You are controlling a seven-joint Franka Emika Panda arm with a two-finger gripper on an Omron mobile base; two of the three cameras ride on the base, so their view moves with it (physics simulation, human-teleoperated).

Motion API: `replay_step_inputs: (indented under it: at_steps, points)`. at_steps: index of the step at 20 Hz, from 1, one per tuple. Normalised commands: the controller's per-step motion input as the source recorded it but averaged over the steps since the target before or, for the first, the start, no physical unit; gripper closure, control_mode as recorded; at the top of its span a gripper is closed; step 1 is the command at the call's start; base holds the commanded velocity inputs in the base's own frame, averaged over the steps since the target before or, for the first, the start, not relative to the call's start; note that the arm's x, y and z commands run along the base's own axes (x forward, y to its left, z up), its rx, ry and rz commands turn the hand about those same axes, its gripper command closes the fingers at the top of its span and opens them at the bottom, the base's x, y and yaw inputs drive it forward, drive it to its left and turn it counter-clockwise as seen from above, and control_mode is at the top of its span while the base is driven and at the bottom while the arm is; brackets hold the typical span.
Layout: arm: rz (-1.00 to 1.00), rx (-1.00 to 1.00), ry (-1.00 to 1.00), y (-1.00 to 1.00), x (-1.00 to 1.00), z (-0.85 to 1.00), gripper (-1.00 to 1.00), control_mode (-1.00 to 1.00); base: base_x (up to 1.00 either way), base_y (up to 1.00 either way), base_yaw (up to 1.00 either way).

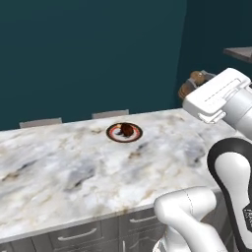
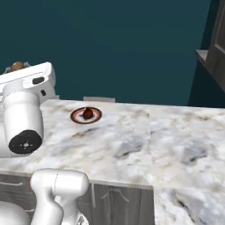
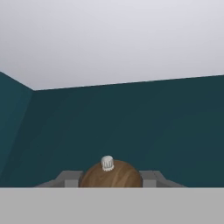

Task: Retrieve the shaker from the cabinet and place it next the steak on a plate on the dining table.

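I am in the carry step: the gripper (image 3: 110, 183), closed on the shaker (image 1: 189, 84) at upper right of the left base view, holds it above the table (image 1: 59, 167); next I lower it beside the plate (image 1: 124, 132) holding the steak (image 1: 127, 129).

Steak (image 1: 127, 129) on plate (image 1: 124, 132), plate on dining table (image 1: 74, 167) toward its far edge. Shaker (image 1: 191, 83) between the fingers of the gripper (image 3: 111, 179), up above the table, right of the plate in left base view, well apart from it.
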Motion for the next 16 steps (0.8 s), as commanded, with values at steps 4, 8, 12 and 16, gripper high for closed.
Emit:
replay_step_inputs:
  at_steps: [4,8,12,16]
  points:
    - [0.0,0.0,0.0,0.0,0.0,0.0,1.0,1.0,0.86,0.0,0.23]
    - [0.0,0.0,0.0,0.0,0.0,0.0,1.0,1.0,0.88,0.0,0.26]
    - [0.0,0.0,0.0,0.0,0.0,0.0,1.0,1.0,0.93,0.0,0.2]
    - [0.1,0.02,0.17,-0.12,0.74,-0.03,1.0,-1.0,0.25,0.0,0.04]
